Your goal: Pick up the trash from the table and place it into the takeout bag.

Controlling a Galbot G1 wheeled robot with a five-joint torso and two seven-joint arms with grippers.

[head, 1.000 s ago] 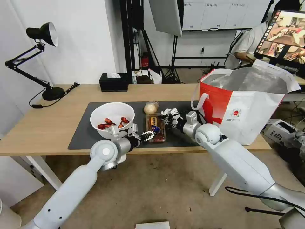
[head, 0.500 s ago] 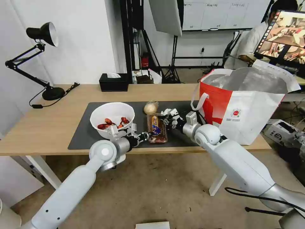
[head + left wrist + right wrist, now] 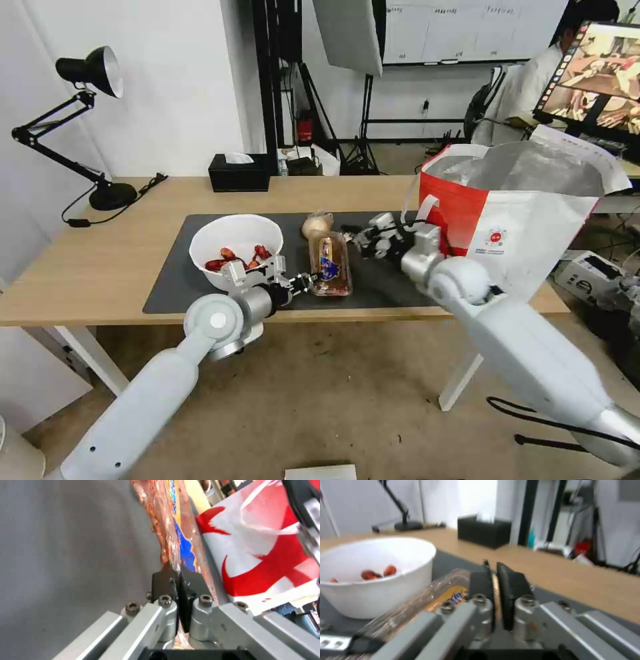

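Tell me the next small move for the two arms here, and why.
Probably lift the clear tray a little higher and carry it toward the takeout bag. The left pincer is clamped on the tray's near edge, the right pincer has let go of its far side, and the tray already stands tilted on edge above the mat, short of the bag's open top.

Arms: smooth pale-grey shells, round elbow joints. Left gripper (image 3: 179,578) and right gripper (image 3: 495,576): silver linkage bars, hex-socket screws, flat black pads (image 3: 191,582). Black cable trails beneath right arm.
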